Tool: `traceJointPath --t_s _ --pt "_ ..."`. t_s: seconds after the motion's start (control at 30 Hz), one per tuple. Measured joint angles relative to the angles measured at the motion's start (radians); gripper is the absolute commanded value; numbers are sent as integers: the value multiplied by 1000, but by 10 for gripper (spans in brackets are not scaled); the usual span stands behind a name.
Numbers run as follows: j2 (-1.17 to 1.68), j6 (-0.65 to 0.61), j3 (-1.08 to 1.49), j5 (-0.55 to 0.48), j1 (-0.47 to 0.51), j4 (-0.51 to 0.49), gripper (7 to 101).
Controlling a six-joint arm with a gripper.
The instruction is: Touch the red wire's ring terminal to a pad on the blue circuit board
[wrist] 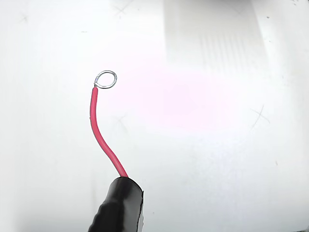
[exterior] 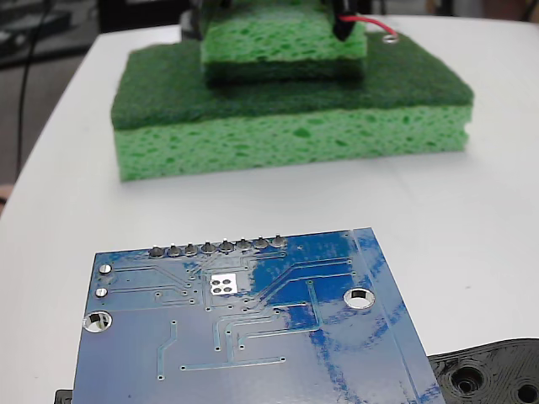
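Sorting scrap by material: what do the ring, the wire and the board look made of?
Ring: bare silvery metal, shiny thin loop. Wire: glossy red plastic-looking insulation; core hidden. Board: rigid laminate, probably, under a glossy blue coating with reflections, plus grey solder joints.

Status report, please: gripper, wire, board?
Gripper partly in view. Red wire in front of sponges; ring terminal off blue circuit board. No sponges between them.

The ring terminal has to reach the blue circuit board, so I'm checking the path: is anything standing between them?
No. The small silver ring terminal sits in front of the stacked green sponges, which don't lie between it and the glossy blue circuit board in the fixed view.
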Motion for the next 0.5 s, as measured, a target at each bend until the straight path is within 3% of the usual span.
traceJointPath --t_s 0.5 --pt "0 11 0 12 2 0 1003"
